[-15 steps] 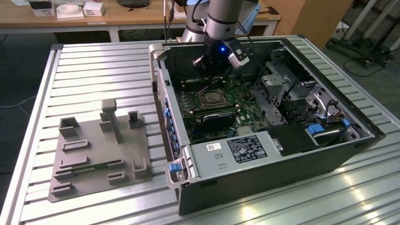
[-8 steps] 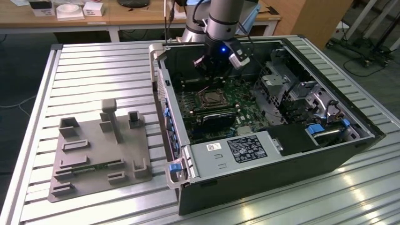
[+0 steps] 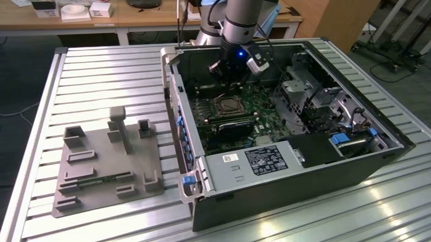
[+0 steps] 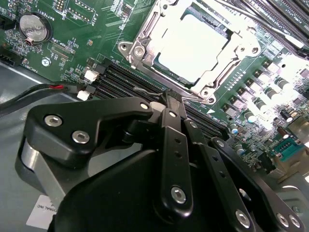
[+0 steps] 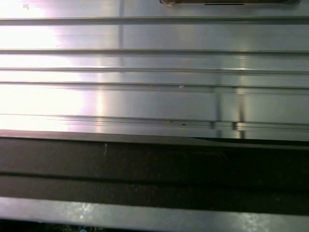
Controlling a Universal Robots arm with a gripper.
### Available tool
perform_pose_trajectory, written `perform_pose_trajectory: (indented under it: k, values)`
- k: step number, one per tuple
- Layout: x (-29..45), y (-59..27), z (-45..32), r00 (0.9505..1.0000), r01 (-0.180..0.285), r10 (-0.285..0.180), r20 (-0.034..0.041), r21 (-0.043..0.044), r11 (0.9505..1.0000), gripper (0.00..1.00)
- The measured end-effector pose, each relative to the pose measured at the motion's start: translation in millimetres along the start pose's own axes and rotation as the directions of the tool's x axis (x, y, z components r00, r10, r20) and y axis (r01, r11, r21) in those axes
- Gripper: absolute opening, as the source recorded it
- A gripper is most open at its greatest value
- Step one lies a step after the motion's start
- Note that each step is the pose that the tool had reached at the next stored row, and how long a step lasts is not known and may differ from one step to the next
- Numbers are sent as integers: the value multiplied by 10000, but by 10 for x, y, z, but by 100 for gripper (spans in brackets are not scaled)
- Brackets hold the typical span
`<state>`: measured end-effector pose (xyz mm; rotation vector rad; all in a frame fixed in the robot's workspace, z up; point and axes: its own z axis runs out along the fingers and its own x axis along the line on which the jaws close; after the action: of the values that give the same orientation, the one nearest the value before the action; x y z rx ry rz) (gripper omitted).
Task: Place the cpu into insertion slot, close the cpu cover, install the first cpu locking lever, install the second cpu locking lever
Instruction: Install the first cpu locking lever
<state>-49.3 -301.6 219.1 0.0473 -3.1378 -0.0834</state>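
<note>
Fingers (image 4: 170,99) pressed together, gripping nothing, beside one cpu (image 4: 193,48) seated under one closed cpu cover (image 4: 145,34).

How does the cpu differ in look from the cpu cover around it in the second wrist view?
The cpu is a solid, plain pale square; the cpu cover is a thin frame with a large square cut-out. The cpu has a smooth, unbroken face; the cpu cover carries screws at its corners. The cpu sits inside the cut-out; the cpu cover surrounds it. Both are silvery metal and lie flat on the green board.
</note>
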Motion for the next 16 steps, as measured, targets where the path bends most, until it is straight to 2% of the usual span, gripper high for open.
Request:
perform_pose_trajectory:
  k: [16]
  values:
    - [-66, 7, 6, 10000, 1, -1, 0, 1, 10000, 10]
